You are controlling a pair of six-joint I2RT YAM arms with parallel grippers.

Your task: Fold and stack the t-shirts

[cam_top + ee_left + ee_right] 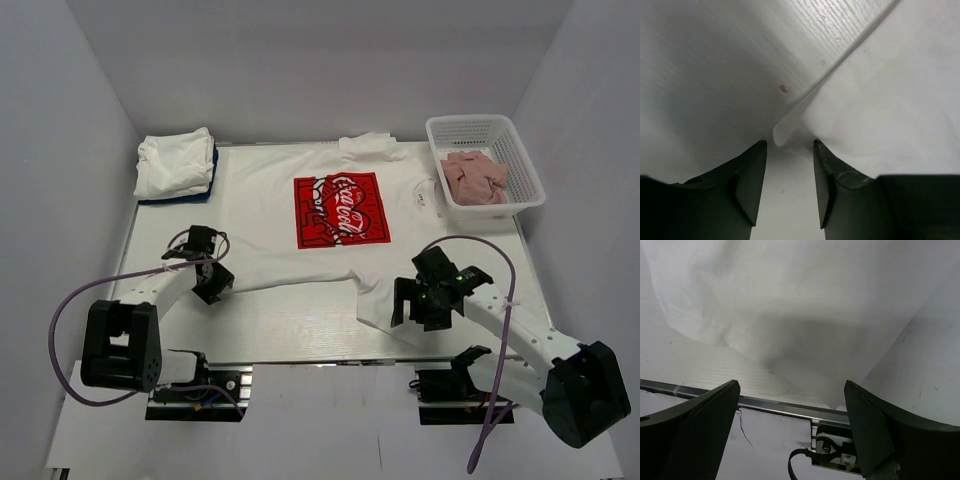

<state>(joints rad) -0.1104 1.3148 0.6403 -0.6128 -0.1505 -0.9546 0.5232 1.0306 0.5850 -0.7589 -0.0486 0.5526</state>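
Only wrist view shows t-shirt [890, 100] corner at left gripper [789, 146].

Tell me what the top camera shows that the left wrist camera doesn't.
Only the top view: the red print on the t-shirt, a folded bundle at the far left corner, a basket of pink cloths, and the open right pincer. Only the left wrist view: the t-shirt's corner at the half-open left pincer fingertips, and a brown speck on the table. Both: the white t-shirt, the table, the left pincer.

Printed t-shirt [340, 215] spread flat, folded bundle [175, 165]
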